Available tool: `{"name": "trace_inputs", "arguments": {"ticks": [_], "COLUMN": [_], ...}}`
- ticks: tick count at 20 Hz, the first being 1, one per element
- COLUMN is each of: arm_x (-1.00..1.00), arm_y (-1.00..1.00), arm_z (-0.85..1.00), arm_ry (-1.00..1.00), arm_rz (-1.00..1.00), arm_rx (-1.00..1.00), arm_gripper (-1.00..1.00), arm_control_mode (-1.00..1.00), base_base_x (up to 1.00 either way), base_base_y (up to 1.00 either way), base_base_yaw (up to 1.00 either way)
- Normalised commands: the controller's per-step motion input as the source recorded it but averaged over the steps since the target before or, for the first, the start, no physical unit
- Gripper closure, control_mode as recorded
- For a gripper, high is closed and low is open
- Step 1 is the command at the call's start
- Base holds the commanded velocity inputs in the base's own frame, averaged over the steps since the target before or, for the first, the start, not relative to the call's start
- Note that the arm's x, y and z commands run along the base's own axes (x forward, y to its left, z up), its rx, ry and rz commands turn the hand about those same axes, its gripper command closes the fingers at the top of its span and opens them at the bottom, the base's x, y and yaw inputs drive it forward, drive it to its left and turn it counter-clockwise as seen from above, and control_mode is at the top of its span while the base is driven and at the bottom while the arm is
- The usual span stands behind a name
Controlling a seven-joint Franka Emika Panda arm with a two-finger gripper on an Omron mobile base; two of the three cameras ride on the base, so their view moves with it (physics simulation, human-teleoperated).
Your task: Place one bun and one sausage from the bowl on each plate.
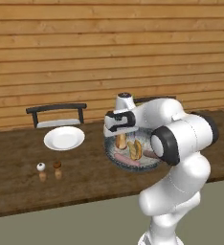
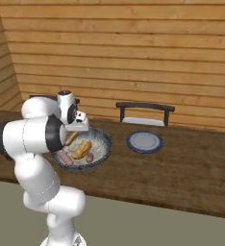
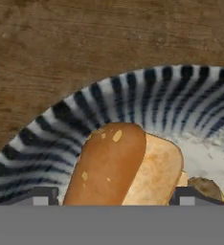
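Pincer [image 3: 113, 196] spread, tips either side of a bun [image 3: 126, 165], grip not confirmed. Bowl [image 1: 115, 160] mid-tabletop [image 1: 18, 191] holds buns and sausages [image 1: 125, 160]. White plate [image 1: 64, 138] to its left, blue-grey plate [image 2: 144, 142] to its right

Beneath me the tabletop [image 1: 18, 191] is dark, grainy wood, matt. The white plate [image 1: 64, 138] looks glossy ceramic. The bowl [image 3: 47, 139] looks glazed, striped; my bun [image 3: 106, 167] has a smooth brown crust.
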Motion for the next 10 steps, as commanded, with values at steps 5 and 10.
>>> {"name": "trace_inputs", "arguments": {"ticks": [5, 10], "arm_x": [0.2, 0.64], "arm_y": [0.81, 1.0], "arm_z": [0.76, 0.19], "arm_ry": [0.0, 0.13], "arm_rz": [0.05, 0.05], "arm_rx": [0.03, 0.0], "arm_gripper": [1.0, 1.0], "arm_control_mode": [-1.0, -1.0], "base_base_x": [0.0, 0.0], "base_base_y": [0.0, 0.0], "base_base_yaw": [0.0, 0.0]}}
